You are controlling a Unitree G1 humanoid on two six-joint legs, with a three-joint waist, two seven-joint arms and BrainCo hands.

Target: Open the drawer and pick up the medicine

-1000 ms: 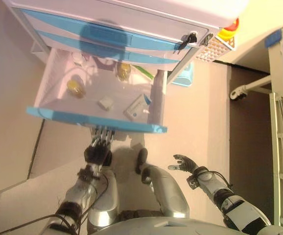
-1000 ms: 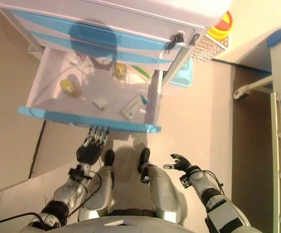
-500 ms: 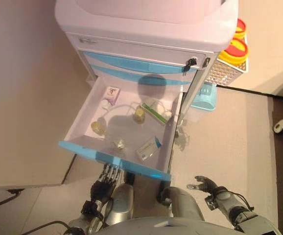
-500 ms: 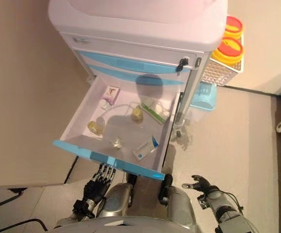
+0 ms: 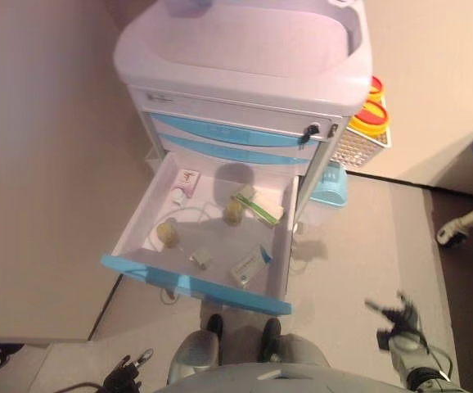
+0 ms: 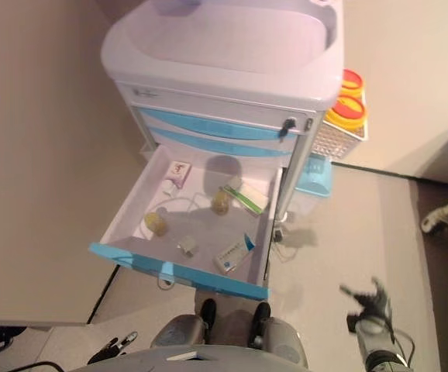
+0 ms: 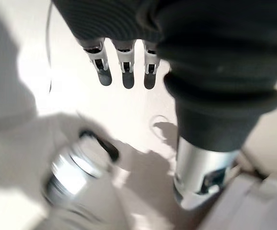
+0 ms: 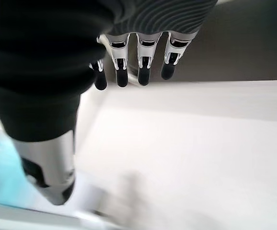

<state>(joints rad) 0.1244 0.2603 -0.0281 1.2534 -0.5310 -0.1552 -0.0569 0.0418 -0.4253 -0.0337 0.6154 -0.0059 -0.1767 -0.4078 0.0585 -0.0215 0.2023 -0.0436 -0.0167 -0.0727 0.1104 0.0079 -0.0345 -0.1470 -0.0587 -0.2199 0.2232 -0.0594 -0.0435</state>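
Although the drawer of the white cart stands fully pulled out, the medicine remains inside it, ungrasped: a blue-cornered box near the front right corner, two amber vials and, a green-edged box and a small pink packet toward the back. Both hands are low and well apart from the drawer: the left hand at the lower edge, the right hand out to the right over the floor; each wrist view shows its fingers extended and relaxed, holding nothing. The likely risk is reaching from this far back, so that a hand strikes the drawer front or nudges a vial over. Compared with half a second earlier, the camera has pulled back and the left hand has dropped away from beneath the drawer front.
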